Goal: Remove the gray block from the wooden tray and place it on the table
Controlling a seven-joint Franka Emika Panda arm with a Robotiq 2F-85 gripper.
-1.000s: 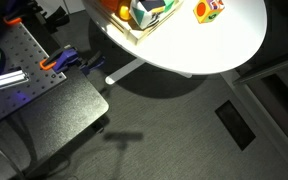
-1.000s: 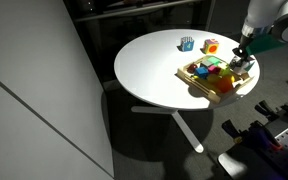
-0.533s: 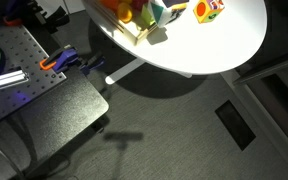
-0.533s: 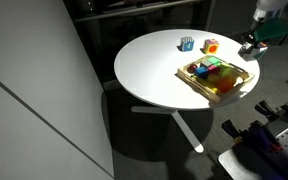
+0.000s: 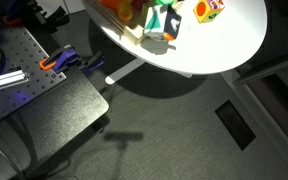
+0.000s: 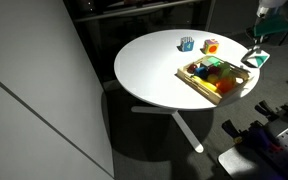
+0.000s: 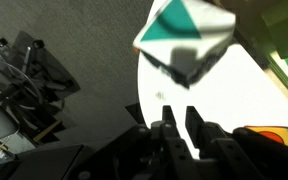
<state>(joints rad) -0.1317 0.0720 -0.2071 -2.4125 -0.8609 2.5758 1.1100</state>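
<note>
Round and white, the table (image 6: pixel 154 70) stands over a dark floor, with the wooden tray (image 6: pixel 200 87) lying toward one edge of it. A second ago the gripper (image 7: pixel 182 112) sits low over the end of the tray; now it hangs past the tray's rim, out by the table's edge. The gray block (image 7: pixel 187 35) comes with it. It turns a white-and-teal face to the wrist view, and its other sides read dark. It floats clear above its own shadow on the tabletop. From that I judge it lifted and pinched between narrowly set fingers, though the contact at the pads is too blurred to see.

So the removal half of the task looks done, since the block is out of the tray and over bare table. What remains is to lower it and let go. The spot is close to the edge, so a release there risks a tumble to the floor.

The tray holds the other blocks (image 6: pixel 217 78), green and orange among them, set close together; I cannot count them. Farther across the table, an orange multicoloured block (image 6: pixel 211 45) and a small blue thing (image 6: pixel 187 43) stand outside the tray.
</note>
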